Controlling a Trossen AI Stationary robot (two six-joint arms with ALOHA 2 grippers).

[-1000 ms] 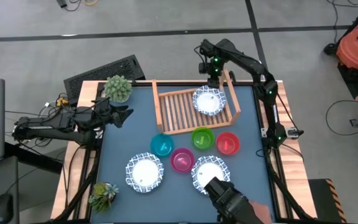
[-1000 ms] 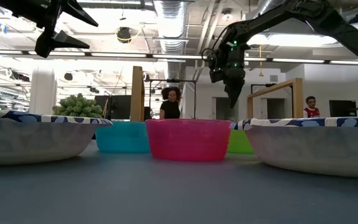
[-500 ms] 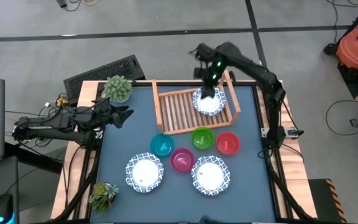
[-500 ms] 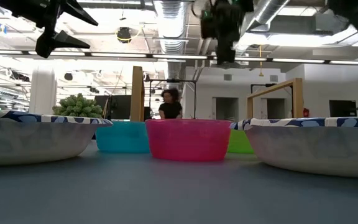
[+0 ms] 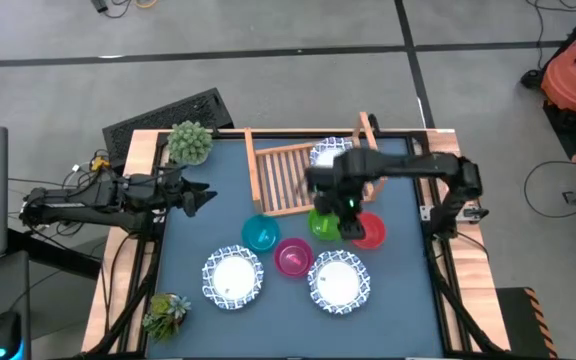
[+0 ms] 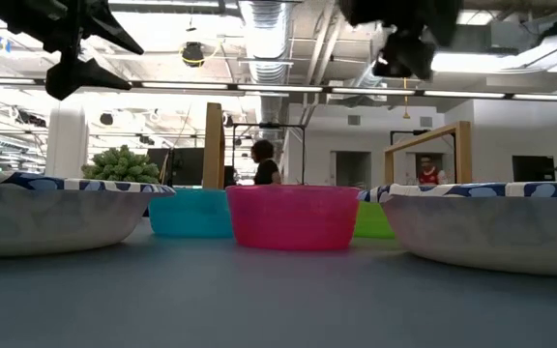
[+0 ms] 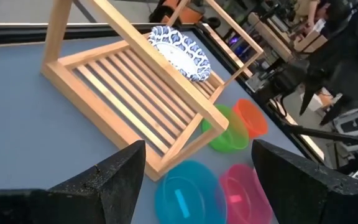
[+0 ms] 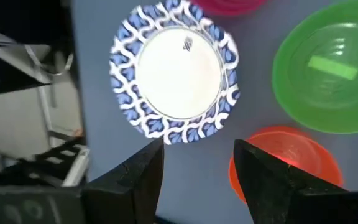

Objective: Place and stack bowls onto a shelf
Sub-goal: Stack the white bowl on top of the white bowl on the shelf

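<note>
One wide white bowl with a blue patterned rim [image 5: 330, 156] already lies at the right end of the light wooden slatted shelf [image 5: 283, 180], which sits at the far side of the blue-grey counter [image 5: 193, 235]. Six more bowls wait in front of the shelf: a small teal bowl [image 5: 260, 233], a small magenta bowl [image 5: 293, 257], a small green bowl [image 5: 322, 224], a small red bowl [image 5: 370, 232], and two further blue-rimmed white bowls [image 5: 233, 277] [image 5: 339, 281]. The right claw [image 8: 196, 163] hangs above the green and red bowls, fingers spread and empty, looking down past them at the nearer patterned bowl, probably lining up the next pick. The left claw [image 7: 197, 169] waits over the counter's left edge near a green potted plant [image 5: 189, 142], also spread wide and holding nothing.
</note>
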